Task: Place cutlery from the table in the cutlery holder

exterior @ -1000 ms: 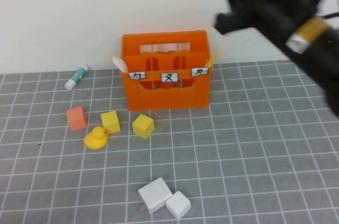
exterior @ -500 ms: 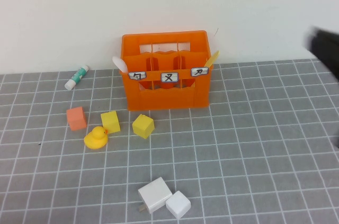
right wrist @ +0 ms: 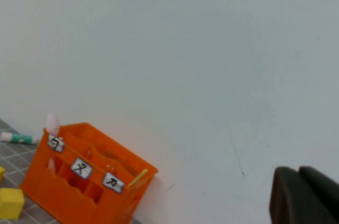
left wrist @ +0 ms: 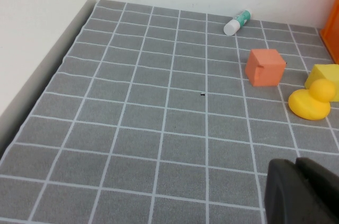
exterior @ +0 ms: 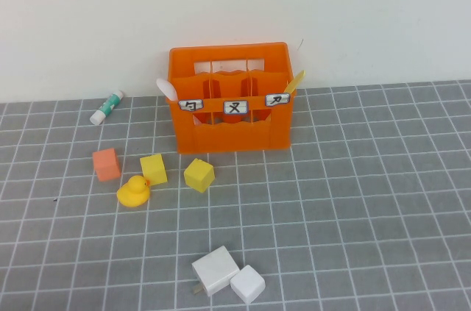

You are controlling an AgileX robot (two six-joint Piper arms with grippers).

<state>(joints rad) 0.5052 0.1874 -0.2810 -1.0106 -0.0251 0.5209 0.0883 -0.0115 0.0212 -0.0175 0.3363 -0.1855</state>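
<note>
The orange cutlery holder [exterior: 229, 98] stands at the back of the grey table [exterior: 353, 201], against the wall. The pale pink spoon [exterior: 165, 88] stands in its left compartment. The yellow knife [exterior: 294, 82] leans out of its right compartment. Neither arm shows in the high view. In the right wrist view, my right gripper [right wrist: 298, 173] is shut and empty, raised off to the side and facing the wall, with the holder [right wrist: 79, 181], spoon [right wrist: 52, 123] and knife [right wrist: 137, 177] far from it. In the left wrist view, my left gripper [left wrist: 296, 168] is shut and empty above the table's left part.
A white-and-green tube [exterior: 107, 106] lies at the back left. An orange cube [exterior: 106, 164], two yellow cubes [exterior: 153, 168] [exterior: 199, 175] and a yellow duck [exterior: 133, 192] sit in front of the holder. Two white blocks [exterior: 215, 270] [exterior: 248, 283] lie near the front edge.
My right arm, which was above the holder's right side, has drawn back to the right and left the high view. The objects have not moved.
</note>
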